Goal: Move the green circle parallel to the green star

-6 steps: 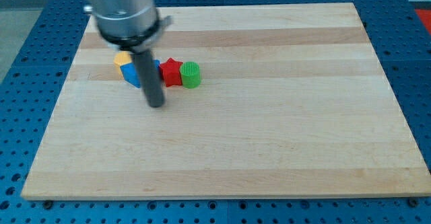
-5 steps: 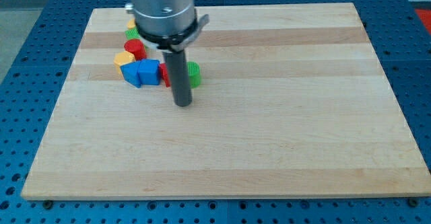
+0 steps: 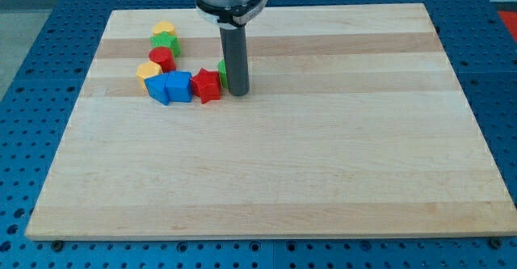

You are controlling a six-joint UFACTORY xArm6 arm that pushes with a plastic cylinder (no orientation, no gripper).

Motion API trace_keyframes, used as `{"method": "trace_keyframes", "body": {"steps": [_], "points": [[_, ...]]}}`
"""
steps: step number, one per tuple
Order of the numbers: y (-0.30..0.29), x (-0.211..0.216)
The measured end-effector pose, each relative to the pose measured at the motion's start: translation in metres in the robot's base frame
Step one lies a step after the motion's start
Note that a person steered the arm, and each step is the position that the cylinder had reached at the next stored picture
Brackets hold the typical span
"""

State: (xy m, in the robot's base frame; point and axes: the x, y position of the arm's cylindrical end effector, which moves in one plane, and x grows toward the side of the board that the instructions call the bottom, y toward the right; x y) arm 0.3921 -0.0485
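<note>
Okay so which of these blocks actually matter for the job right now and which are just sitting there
Part of the job:
- green circle, mostly hidden behind my rod
- green star, up near the view's top left
- my tip, just right of the green circle

Just lying about:
- red star
- blue blocks
- red block
- yellow blocks
- wooden board
</note>
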Motion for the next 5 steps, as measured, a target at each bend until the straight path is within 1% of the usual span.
{"method": "trace_keyframes", "body": {"steps": [3,5], "points": [[0.000,-0.038],[-0.021,-0.035]]}}
